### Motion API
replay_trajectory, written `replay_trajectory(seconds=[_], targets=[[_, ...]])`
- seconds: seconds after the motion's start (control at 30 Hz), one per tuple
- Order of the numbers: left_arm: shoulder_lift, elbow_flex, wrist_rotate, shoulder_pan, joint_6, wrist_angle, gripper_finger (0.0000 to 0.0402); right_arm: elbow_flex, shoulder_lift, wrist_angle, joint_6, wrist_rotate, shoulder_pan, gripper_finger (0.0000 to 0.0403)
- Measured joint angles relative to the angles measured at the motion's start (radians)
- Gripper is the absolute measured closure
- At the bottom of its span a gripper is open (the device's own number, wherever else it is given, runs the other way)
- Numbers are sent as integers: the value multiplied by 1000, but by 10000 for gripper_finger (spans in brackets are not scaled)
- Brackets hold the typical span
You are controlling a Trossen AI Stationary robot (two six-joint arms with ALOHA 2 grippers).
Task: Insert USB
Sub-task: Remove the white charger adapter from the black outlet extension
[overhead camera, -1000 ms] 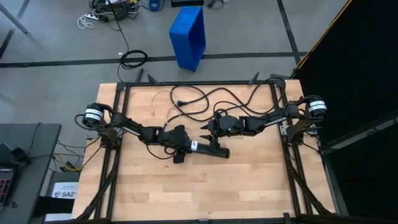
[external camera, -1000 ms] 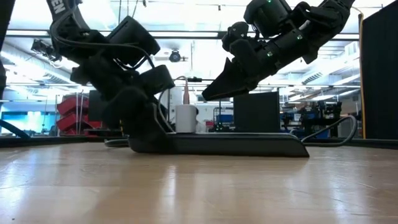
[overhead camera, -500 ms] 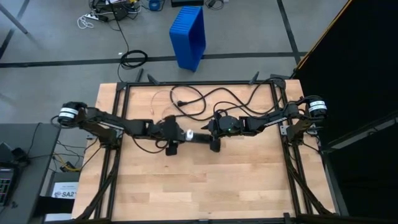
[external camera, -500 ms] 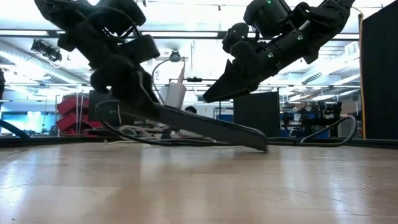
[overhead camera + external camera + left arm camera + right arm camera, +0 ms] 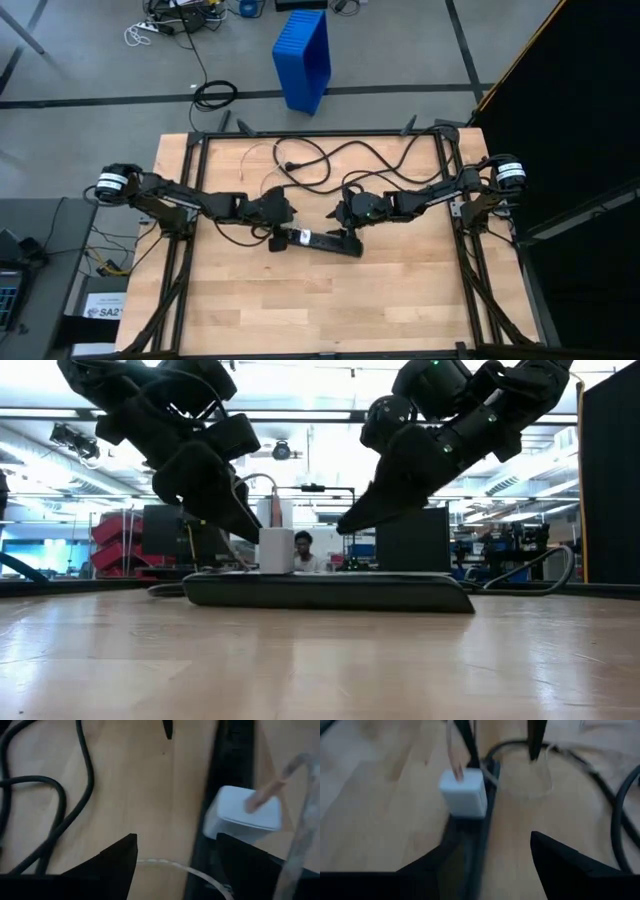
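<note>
Take the black power strip (image 5: 318,240) as your landmark: a long, flat, matte plastic bar lying flat on the pale wooden table (image 5: 300,310), near its middle. You can read little writing: only "SA2" on a white label (image 5: 103,311) on the floor well off the strip's left end, beyond the table's edge; the rest of it is cut off.

A small white cube-shaped charger (image 5: 275,550) stands upright on the strip near its left end, smooth and glossy, with rounded corners. The USB (image 5: 272,787), a very thin, pale beige cable, rises from the charger's top face; you cannot tell whether its plug is fully seated, as that spot is blurred. In the high view the cable (image 5: 252,160) runs in a loose arc over the table behind the strip, beside the thick black cord (image 5: 330,165), which winds in rubbery loops there.

Your left gripper (image 5: 280,212) hangs just above the strip's left end, close over the charger; its dark, wedge-shaped fingers (image 5: 112,857) are spread apart and hold nothing. Your right gripper (image 5: 340,212) hovers above the strip's right half, its fingers (image 5: 560,857) likewise parted and empty. A tall blue ribbed plastic bin (image 5: 303,58) stands on the grey floor well behind the strip.
</note>
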Motion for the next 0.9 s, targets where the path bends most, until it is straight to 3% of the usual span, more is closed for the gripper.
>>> replay_trajectory(seconds=[0.37,0.6,0.9], targets=[[-93,0,-196,18,36,11,150,0,0,21,26,5,55,153],[-94,6,-7,18,9,-159,150,0,0,21,26,27,57,161],[-94,148,110,18,-27,-502,141,0,0,21,26,27,55,158]])
